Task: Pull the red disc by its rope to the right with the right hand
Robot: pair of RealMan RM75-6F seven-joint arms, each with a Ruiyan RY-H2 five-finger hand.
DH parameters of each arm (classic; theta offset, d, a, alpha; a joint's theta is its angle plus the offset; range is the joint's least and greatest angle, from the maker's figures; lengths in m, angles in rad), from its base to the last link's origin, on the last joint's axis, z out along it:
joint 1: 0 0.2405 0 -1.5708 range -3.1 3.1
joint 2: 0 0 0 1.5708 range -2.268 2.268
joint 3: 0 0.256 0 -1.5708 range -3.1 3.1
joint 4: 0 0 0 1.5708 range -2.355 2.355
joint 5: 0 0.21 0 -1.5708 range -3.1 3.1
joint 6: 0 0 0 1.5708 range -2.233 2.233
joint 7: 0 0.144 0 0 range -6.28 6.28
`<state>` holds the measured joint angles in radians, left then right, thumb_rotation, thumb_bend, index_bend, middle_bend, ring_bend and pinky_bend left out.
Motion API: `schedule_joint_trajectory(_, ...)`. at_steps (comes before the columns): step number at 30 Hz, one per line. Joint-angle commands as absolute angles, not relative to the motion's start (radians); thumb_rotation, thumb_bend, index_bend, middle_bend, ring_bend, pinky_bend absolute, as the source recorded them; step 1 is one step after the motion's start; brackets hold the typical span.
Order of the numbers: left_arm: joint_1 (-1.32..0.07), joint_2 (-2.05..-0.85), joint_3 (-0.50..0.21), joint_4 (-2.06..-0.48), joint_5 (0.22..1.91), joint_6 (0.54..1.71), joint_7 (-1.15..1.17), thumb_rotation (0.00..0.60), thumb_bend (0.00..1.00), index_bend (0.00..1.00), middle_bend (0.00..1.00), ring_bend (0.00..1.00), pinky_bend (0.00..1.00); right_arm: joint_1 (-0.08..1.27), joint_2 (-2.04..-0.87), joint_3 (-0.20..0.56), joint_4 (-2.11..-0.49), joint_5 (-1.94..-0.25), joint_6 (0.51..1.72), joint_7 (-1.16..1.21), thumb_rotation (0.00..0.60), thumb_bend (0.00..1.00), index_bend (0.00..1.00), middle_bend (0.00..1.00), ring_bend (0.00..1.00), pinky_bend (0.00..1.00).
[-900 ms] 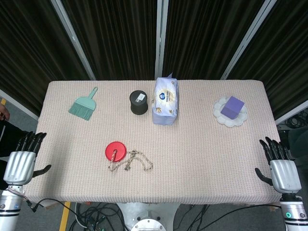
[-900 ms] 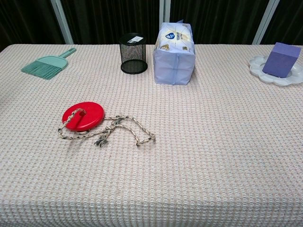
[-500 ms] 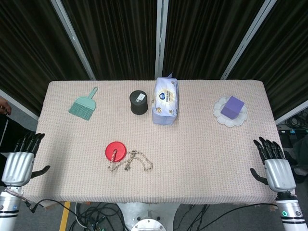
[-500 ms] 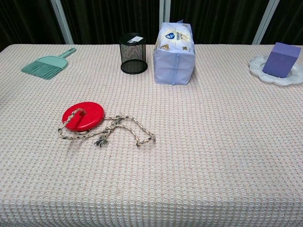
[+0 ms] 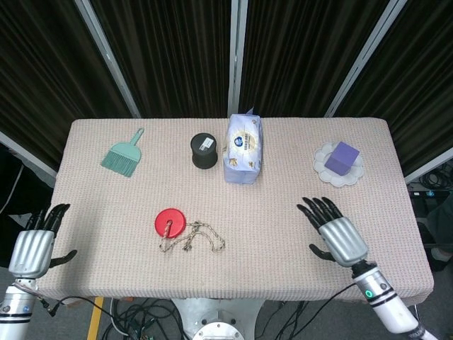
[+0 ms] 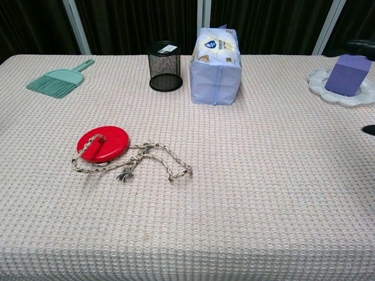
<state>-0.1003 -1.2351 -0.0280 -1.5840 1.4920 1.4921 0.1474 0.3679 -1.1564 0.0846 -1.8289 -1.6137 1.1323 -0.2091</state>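
Dark curtains [image 5: 170,57] with pale slanting poles [image 5: 106,53] are hanging behind the table [image 5: 283,212], whose beige woven cloth is lying evenly lit.

No legible text: tissue pack [image 6: 215,58] logo and black mesh cup [image 6: 164,65] label too blurred.

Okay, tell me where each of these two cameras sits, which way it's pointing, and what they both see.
Head view: high above the near edge, looking steeply down on the whole table; shows the left hand off the table's left edge and the right hand over its right part, fingers spread.
Chest view: low at the near edge, looking across toward the curtains; only dark bits of the robot at the right border.
Shared: red disc, rope, brush, black cup, tissue pack, purple block on plate.
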Motion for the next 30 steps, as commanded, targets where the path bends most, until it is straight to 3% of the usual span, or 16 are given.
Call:
schedule_joint_trajectory(1,-0.091,-1.249,-0.028,-1.563,1.490,1.503,0.124,0.600,0.00,0.09,0.10,0.05,0.14,0.465,-1.247,0.130,-1.837,-1.607,1.042,-0.272,0.600,0.18,0.00,0.01,0.00,0.00)
schedule_joint_trajectory(14,-0.068,-1.249,-0.028,-1.526,1.498,1.535,0.086,0.600,0.00,0.09,0.10,0.05,0.14,0.678,-1.508,0.202,-1.743,-1.448,0.849,-0.490,0.600,0.18,0.00,0.07,0.00,0.00)
schedule_joint_trajectory(30,-0.044,-1.248,-0.022,-1.499,1.491,1.544,0.059,0.600,0.00,0.09,0.10,0.05,0.14,0.789,-1.602,0.168,-1.662,-1.301,0.778,-0.568,0.600,0.18,0.00,0.08,0.00,0.00)
